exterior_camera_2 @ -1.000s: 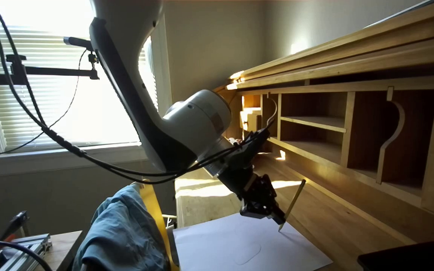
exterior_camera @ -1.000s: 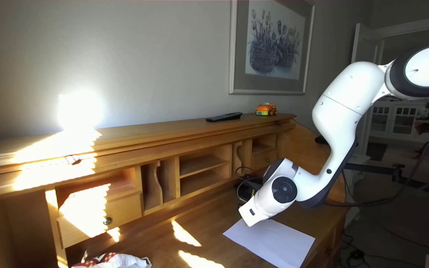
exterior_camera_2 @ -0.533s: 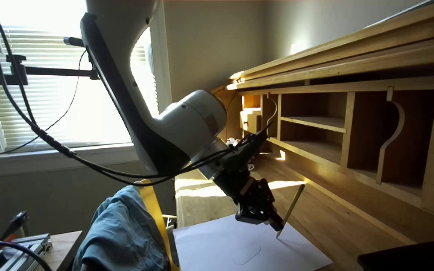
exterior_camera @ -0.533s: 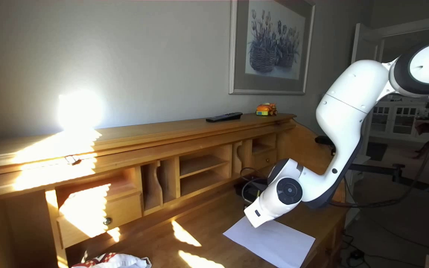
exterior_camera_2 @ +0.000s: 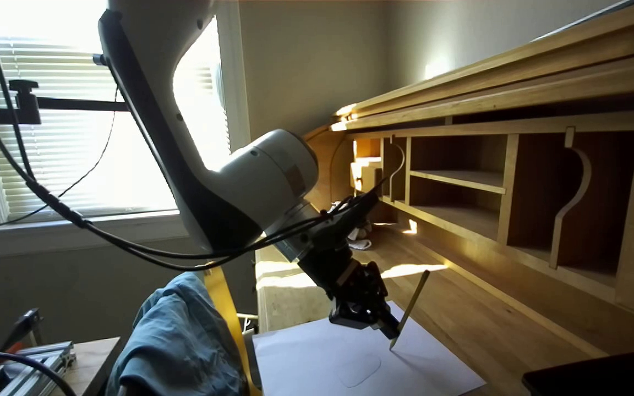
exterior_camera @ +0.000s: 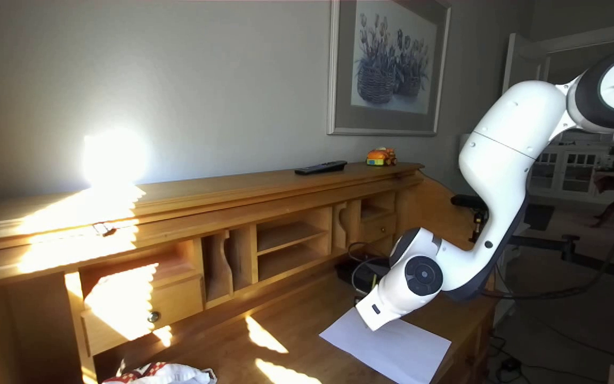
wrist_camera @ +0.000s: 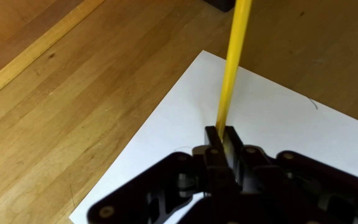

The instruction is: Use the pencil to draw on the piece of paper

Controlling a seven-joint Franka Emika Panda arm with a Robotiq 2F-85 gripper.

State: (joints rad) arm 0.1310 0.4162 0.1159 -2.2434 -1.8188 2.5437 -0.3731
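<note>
My gripper [wrist_camera: 221, 132] is shut on the yellow pencil [wrist_camera: 231, 67], which stands tilted between the fingertips with its long upper part sticking out. In an exterior view the pencil [exterior_camera_2: 414, 300] leans over the piece of paper [exterior_camera_2: 306, 357], and its lower tip appears to touch the sheet beside my gripper [exterior_camera_2: 397, 330]. A faint curved line [exterior_camera_2: 371, 375] shows on the white paper there. Short dark marks also show on the paper [wrist_camera: 275, 118] in the wrist view, where my fingers hide the pencil's tip. The arm's white wrist covers the gripper in an exterior view, above the paper [exterior_camera: 397, 352].
Wooden cubbyholes [exterior_camera_2: 460, 220] run along the back of the desk. A black object [exterior_camera_2: 597, 377] lies past the paper's right corner. Blue cloth [exterior_camera_2: 185, 335] hangs over a chair at the desk's front edge. Patterned cloth [exterior_camera: 163, 373] lies farther along the desktop.
My gripper has slid across the paper with the pencil in it, leftward and slightly nearer in an exterior view, its tip staying close to the sheet. The paper has stayed in place.
</note>
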